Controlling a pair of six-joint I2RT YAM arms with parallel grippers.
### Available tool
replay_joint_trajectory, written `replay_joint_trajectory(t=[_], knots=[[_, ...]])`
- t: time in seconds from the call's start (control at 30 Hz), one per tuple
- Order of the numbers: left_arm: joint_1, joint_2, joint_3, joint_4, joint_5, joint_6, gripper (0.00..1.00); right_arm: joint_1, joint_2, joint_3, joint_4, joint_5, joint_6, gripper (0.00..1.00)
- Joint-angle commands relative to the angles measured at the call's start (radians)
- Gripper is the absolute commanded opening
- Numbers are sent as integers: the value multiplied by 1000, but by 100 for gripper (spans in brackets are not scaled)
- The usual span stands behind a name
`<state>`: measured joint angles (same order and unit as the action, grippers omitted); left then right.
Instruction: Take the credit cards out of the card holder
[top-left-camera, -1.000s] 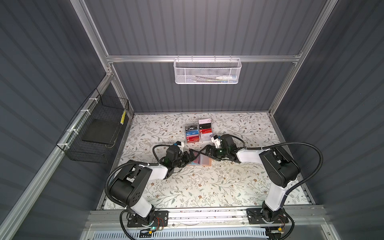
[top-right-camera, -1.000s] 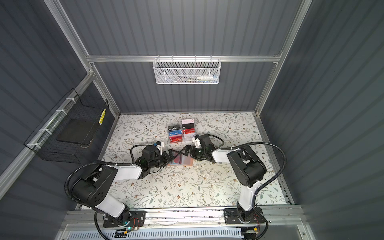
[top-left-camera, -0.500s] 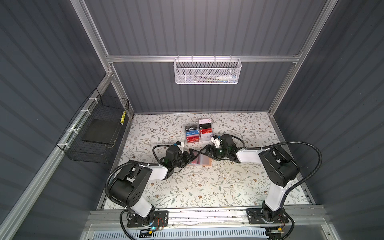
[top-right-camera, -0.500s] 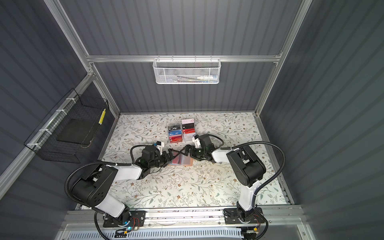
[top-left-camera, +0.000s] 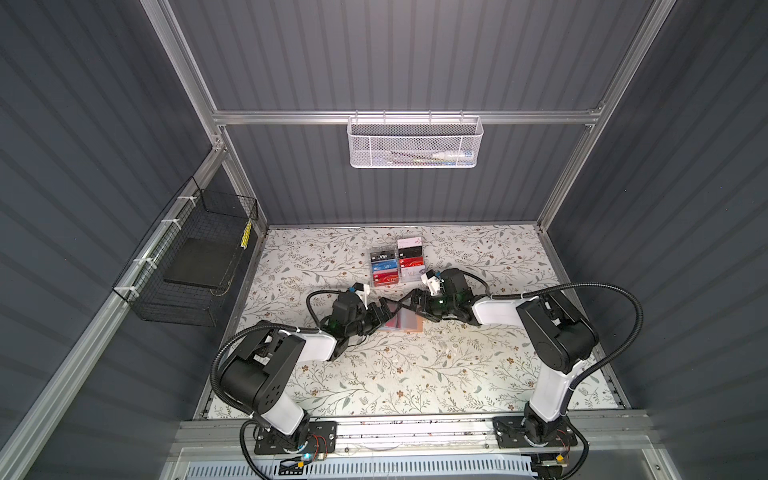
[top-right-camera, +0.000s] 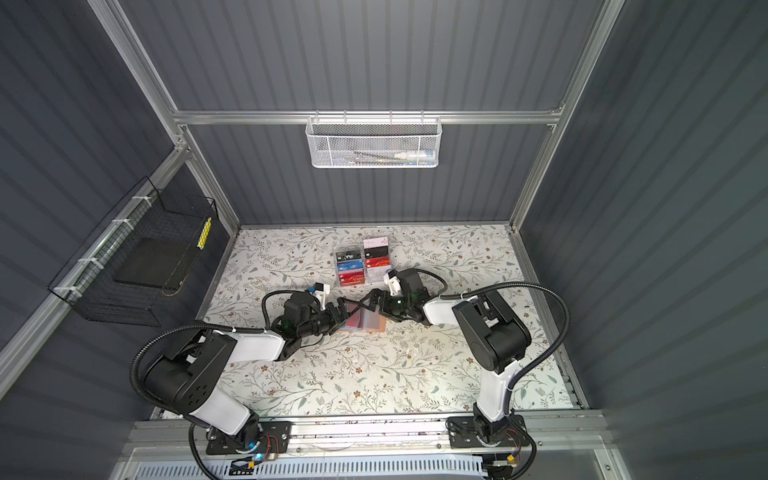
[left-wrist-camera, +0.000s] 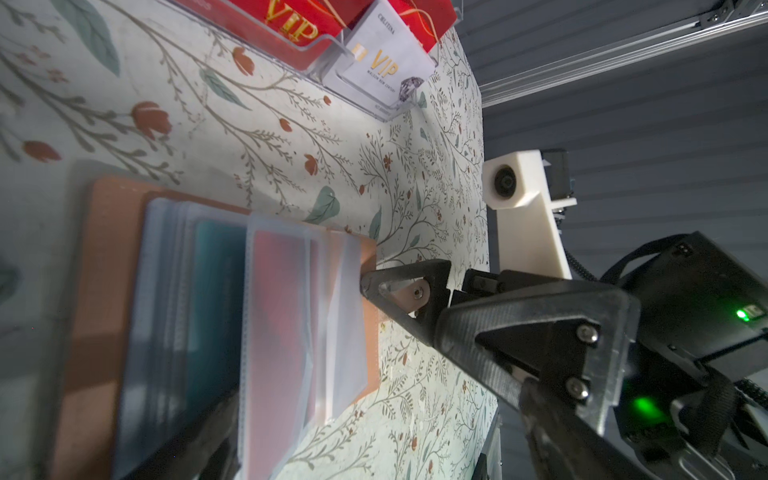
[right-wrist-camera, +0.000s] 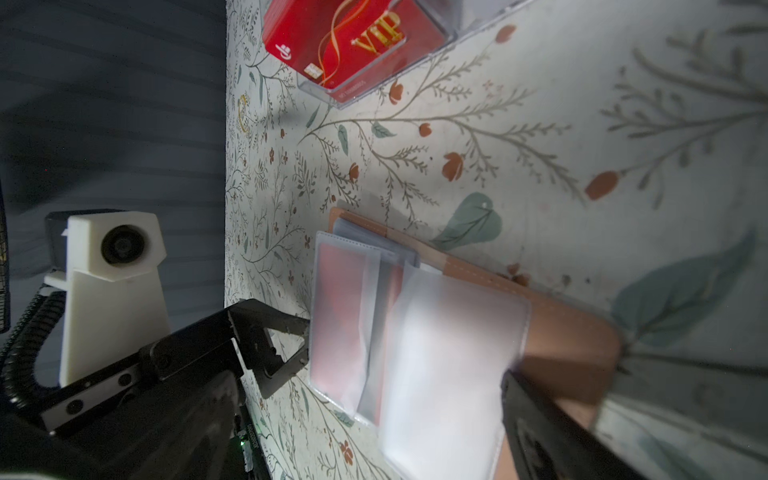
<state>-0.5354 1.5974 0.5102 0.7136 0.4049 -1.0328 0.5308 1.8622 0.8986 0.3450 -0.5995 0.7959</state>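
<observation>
The peach card holder (top-left-camera: 415, 328) (top-right-camera: 376, 326) lies open on the floral table between both grippers. Its clear sleeves are fanned out. A red credit card (left-wrist-camera: 278, 311) (right-wrist-camera: 336, 316) and a teal credit card (left-wrist-camera: 216, 291) sit inside sleeves. My left gripper (top-left-camera: 380, 312) (right-wrist-camera: 306, 345) is open, its tips apart at the edge of the red card's sleeve. My right gripper (top-left-camera: 409, 303) is open on the opposite side. One of its fingers (left-wrist-camera: 399, 286) is over the cover (right-wrist-camera: 573, 332), and the other finger is clear of the holder.
A clear acrylic rack (top-left-camera: 397, 264) (top-right-camera: 361, 264) filled with VIP cards stands just behind the holder. A white mesh basket (top-left-camera: 415, 141) hangs on the back wall. A black wire basket (top-left-camera: 195, 266) hangs on the left wall.
</observation>
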Motion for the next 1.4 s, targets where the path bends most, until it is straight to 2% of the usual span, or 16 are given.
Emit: replay_joint_trajectory(t=[0.0, 0.17, 0.63, 0.87, 1.37], knots=[[-16, -14, 0, 27, 1, -5, 100, -16, -1, -34, 21, -39, 34, 99], [-30, -7, 13, 23, -7, 0, 100, -50, -18, -81, 126, -94, 112, 99], [-69, 13, 45, 27, -31, 2, 100, -101, -62, -149, 264, -139, 196, 99], [-83, 22, 54, 26, -38, 6, 100, -146, -129, -184, 259, -131, 189, 99], [-113, 83, 115, 57, -49, -4, 100, -176, -167, -209, 279, -136, 206, 99]])
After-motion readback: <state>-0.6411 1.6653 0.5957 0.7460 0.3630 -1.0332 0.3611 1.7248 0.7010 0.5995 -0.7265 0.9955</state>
